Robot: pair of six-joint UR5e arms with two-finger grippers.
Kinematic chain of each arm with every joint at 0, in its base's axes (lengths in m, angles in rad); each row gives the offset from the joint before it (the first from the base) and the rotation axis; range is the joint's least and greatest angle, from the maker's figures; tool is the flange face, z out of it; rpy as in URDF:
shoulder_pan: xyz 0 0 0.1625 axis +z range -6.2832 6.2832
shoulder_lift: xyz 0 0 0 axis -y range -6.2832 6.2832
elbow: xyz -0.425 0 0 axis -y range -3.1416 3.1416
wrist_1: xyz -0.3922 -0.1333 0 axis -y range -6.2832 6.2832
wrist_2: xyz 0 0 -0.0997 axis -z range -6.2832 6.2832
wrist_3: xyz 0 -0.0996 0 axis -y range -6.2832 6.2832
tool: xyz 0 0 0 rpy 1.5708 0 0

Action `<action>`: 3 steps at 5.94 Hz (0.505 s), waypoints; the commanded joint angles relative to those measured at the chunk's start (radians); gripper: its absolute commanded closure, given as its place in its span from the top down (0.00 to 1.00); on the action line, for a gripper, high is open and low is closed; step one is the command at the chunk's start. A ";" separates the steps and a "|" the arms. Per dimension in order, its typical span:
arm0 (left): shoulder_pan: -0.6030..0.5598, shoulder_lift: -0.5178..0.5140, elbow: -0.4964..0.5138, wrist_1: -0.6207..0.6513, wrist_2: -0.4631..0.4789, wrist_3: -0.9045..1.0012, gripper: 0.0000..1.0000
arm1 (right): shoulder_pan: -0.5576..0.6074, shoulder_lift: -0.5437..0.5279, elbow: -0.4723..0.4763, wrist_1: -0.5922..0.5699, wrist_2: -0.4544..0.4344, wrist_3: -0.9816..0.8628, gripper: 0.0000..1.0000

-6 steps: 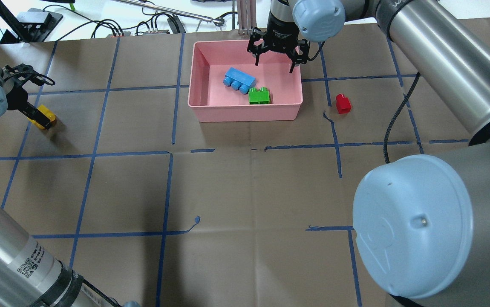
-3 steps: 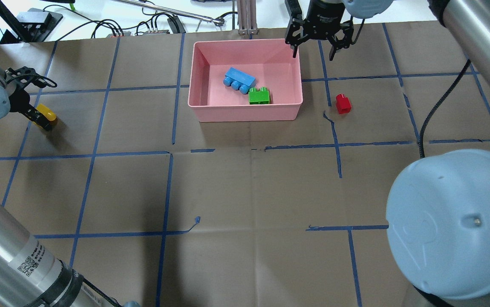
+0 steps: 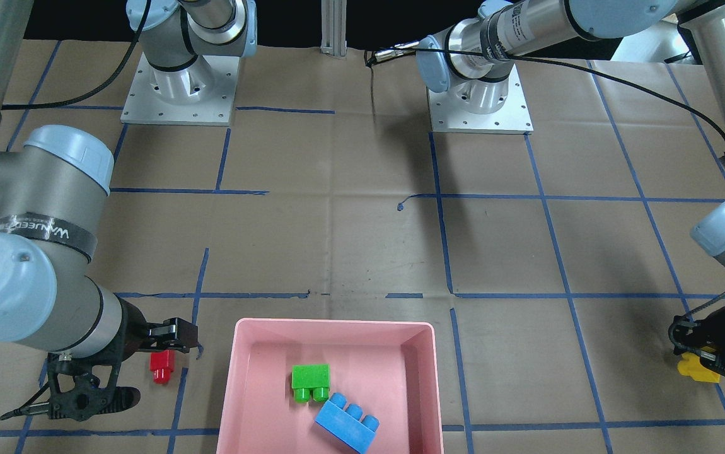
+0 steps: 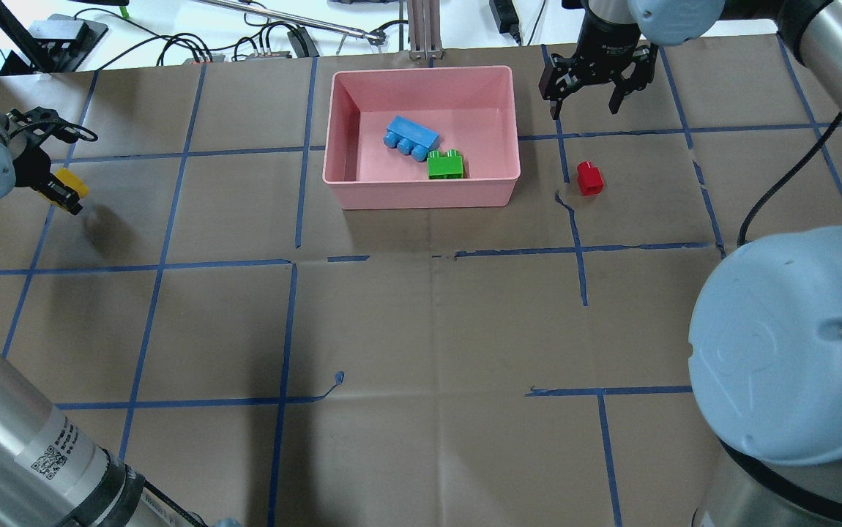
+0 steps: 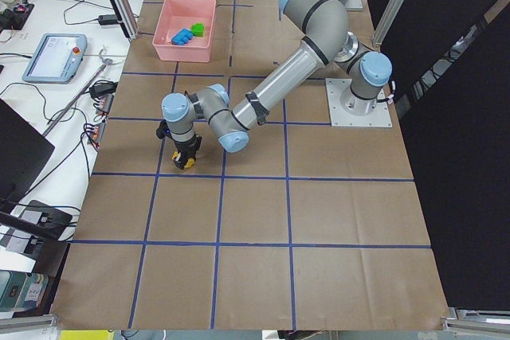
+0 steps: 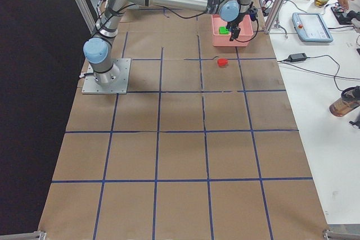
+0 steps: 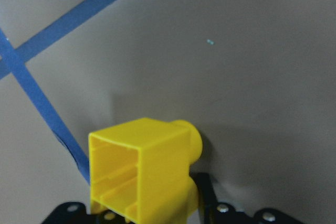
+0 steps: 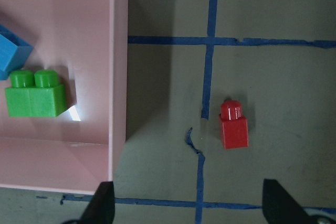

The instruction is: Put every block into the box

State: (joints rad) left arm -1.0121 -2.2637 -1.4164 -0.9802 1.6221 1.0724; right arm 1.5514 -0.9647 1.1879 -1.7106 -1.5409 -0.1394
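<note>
The small red plastic one-stud brick (image 4: 589, 178) lies on its side on the brown table paper (image 4: 421, 329), just beside the right wall of the big pink plastic box (image 4: 421, 196) — not in it yet. The right gripper (image 4: 583, 110) is the nearer one. It hangs a little past the brick, on the side away from the robot, fingers spread wide and empty. The brick's long way points at that gripper, so I think the fingers could close on its flat sides. Far off, the left gripper (image 4: 64, 195) pinches the yellow two-stud brick (image 4: 73, 181) — well apart from the box. The green brick (image 4: 445, 164) and blue brick (image 4: 411, 137) sit inside.
</note>
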 commanded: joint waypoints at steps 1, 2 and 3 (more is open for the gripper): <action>-0.020 0.059 -0.002 -0.101 -0.059 -0.095 0.00 | -0.020 0.058 0.048 -0.056 -0.021 -0.042 0.99; -0.069 0.110 -0.010 -0.185 -0.086 -0.195 0.00 | -0.030 0.081 0.094 -0.129 -0.043 -0.043 0.99; -0.138 0.149 -0.021 -0.192 -0.087 -0.341 0.00 | -0.049 0.092 0.128 -0.186 -0.053 -0.042 0.99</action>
State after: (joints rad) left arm -1.0909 -2.1562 -1.4282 -1.1416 1.5452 0.8583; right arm 1.5185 -0.8882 1.2796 -1.8391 -1.5811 -0.1804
